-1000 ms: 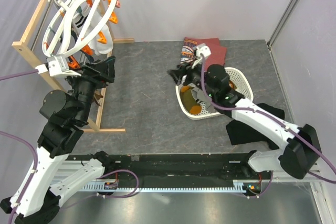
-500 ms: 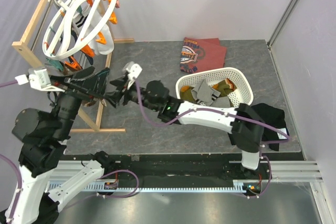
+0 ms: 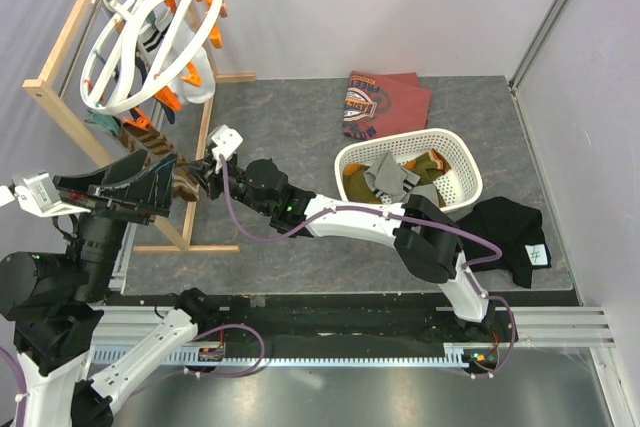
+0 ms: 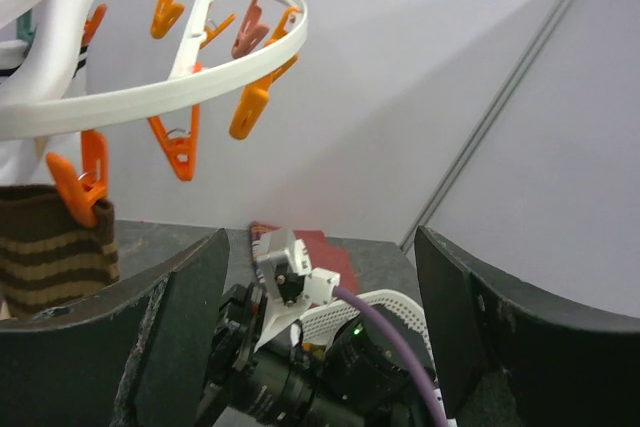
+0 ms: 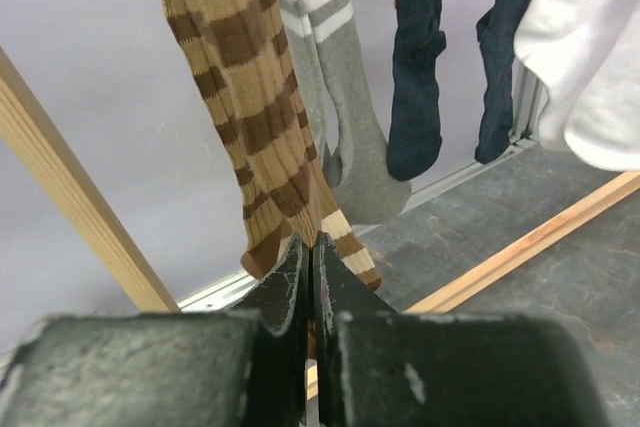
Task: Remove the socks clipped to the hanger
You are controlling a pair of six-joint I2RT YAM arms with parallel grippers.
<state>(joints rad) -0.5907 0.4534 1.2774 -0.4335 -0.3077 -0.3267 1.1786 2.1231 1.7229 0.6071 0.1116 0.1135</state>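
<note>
Top view: hanger (image 3: 150, 37) at 10 o'clock on wooden rack (image 3: 58, 35), socks (image 3: 192, 75) clipped below. Right gripper (image 3: 192, 185) at hanger's 5 o'clock, left gripper (image 3: 160, 187) just beside it.
Left wrist: fingers (image 4: 175, 337) spread wide, striped sock (image 4: 55, 252) clipped at 9 o'clock.
Right wrist: fingers (image 5: 285, 297) pressed together at striped sock's toe, 12 o'clock; cloth caught.
</note>
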